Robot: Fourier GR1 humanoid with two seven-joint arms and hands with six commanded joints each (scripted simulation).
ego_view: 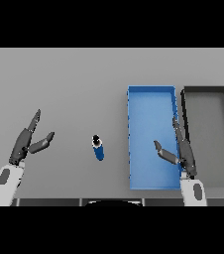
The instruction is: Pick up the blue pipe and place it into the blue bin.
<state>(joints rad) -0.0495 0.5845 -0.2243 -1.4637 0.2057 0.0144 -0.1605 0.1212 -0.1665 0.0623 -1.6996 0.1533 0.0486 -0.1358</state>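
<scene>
One blue pipe (pixel 98 147) lies left of blue bin (pixel 150 101).

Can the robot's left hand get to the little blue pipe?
Probably yes. The left hand is open, and only bare table lies between it and the blue pipe.

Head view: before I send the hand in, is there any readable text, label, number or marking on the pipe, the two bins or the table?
None: no text, label, number or sign can be read anywhere in this view.
Blue pipe: plain blue with a dark end, no marking.
Blue bin: plain, no label.
Dark bin: plain, no label.
Table: bare grey, no print.
Left hand and right hand: no markings visible.
</scene>
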